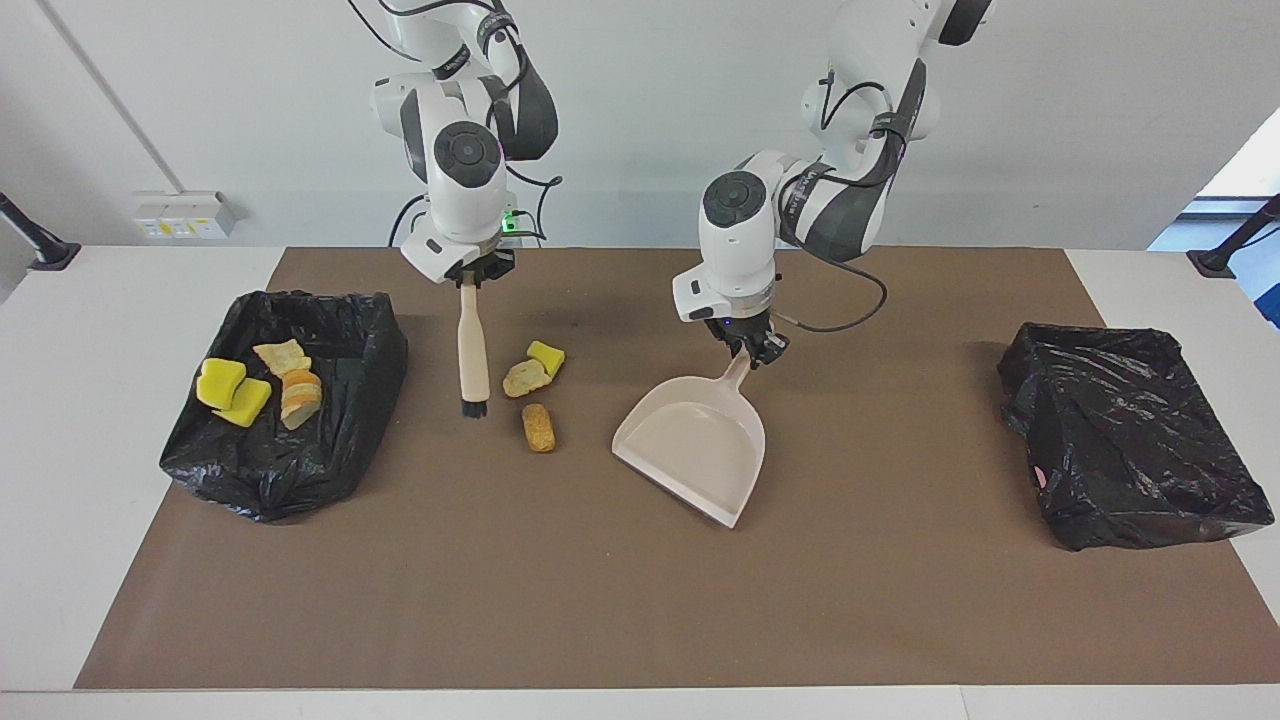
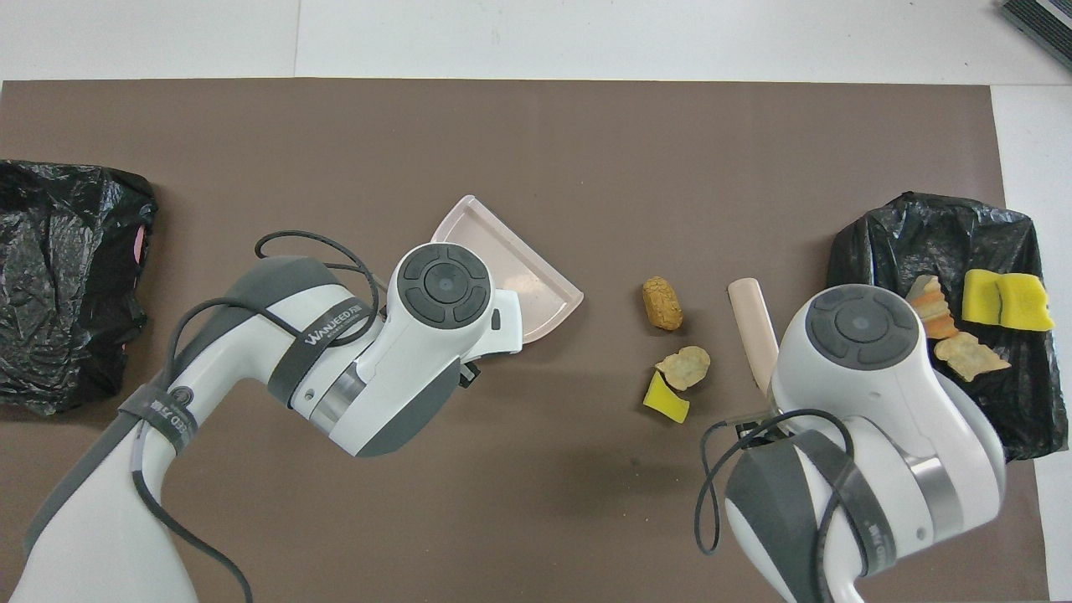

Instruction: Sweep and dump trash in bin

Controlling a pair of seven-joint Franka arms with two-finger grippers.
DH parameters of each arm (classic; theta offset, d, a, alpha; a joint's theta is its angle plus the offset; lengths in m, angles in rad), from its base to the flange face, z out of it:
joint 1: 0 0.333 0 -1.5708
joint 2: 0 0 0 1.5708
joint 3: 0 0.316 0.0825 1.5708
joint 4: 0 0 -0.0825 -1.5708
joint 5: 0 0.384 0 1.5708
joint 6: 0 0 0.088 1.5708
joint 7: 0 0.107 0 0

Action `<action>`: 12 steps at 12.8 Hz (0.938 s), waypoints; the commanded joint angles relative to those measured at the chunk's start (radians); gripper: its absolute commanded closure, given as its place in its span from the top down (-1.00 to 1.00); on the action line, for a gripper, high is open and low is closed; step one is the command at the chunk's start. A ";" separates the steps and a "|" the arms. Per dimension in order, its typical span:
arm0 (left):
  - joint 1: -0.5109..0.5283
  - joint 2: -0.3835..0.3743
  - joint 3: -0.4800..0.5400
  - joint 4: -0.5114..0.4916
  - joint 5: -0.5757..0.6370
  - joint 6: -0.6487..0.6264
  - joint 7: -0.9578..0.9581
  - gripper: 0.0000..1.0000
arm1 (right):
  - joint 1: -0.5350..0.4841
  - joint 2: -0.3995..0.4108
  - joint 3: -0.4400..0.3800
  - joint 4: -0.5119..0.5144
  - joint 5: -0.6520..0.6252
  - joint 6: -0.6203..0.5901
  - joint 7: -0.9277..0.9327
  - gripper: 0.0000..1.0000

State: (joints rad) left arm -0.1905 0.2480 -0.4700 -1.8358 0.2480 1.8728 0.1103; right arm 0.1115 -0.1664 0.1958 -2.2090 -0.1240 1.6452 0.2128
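Note:
Three pieces of trash lie loose on the brown mat: a yellow chunk, a tan piece and a golden-brown lump. My right gripper is shut on the handle of the beige brush, which hangs bristles-down between the loose trash and the bin. That bin holds several more scraps. The beige dustpan is held by its handle in my shut left gripper, its mouth turned toward the loose trash. In the overhead view both grippers are hidden under their wrists.
A second black bag-lined bin sits at the left arm's end of the table. The brown mat covers most of the white table.

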 commanded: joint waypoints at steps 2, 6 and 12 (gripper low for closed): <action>0.009 -0.019 0.002 -0.009 0.013 -0.046 0.222 -1.00 | -0.006 -0.074 0.011 -0.148 0.000 0.068 0.043 -1.00; 0.002 -0.042 0.001 -0.038 0.014 -0.047 0.428 -1.00 | 0.039 -0.027 0.013 -0.199 0.139 0.191 0.146 -1.00; -0.009 -0.148 -0.033 -0.207 0.011 0.011 0.588 -1.00 | 0.154 0.134 0.014 -0.146 0.337 0.289 0.158 -1.00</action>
State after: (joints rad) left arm -0.1902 0.1834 -0.4837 -1.9349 0.2495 1.8497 0.6709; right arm 0.2295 -0.0999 0.2057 -2.3924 0.1569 1.9133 0.3534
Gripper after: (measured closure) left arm 0.670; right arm 0.740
